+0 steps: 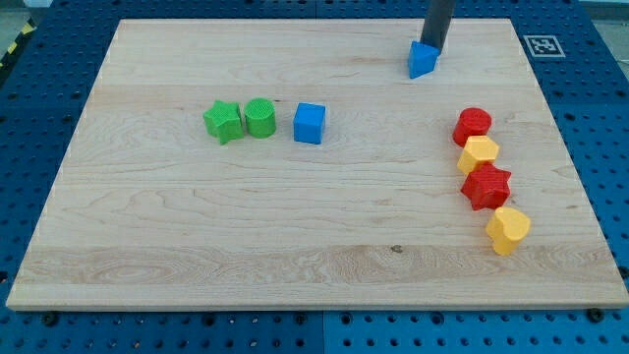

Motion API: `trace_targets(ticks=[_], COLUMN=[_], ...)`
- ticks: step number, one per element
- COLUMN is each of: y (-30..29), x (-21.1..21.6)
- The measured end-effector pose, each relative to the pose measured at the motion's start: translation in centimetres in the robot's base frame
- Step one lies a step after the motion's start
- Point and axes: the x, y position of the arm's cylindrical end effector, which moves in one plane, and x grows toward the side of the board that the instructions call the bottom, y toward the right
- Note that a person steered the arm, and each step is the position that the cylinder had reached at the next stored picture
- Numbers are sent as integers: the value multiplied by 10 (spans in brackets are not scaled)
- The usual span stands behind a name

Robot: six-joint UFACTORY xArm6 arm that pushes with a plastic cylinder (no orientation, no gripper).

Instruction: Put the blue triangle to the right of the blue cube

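Note:
The blue triangle [422, 60] lies near the view's top, right of centre, on the wooden board [295, 226]. My tip [433, 47] touches the triangle's upper right side, coming down from the view's top edge. The blue cube [309, 123] sits left of and below the triangle, about a hand's width away, near the board's middle.
A green star [224, 121] and a green cylinder [260, 117] stand just left of the blue cube. At the view's right a column runs downward: red cylinder [473, 125], yellow hexagon [479, 154], red star [486, 186], yellow heart [508, 230].

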Motion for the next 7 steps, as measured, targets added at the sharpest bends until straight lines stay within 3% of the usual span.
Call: trace_targets(ticks=[2, 5, 7], y=[-3, -42, -42], x=[44, 44, 67])
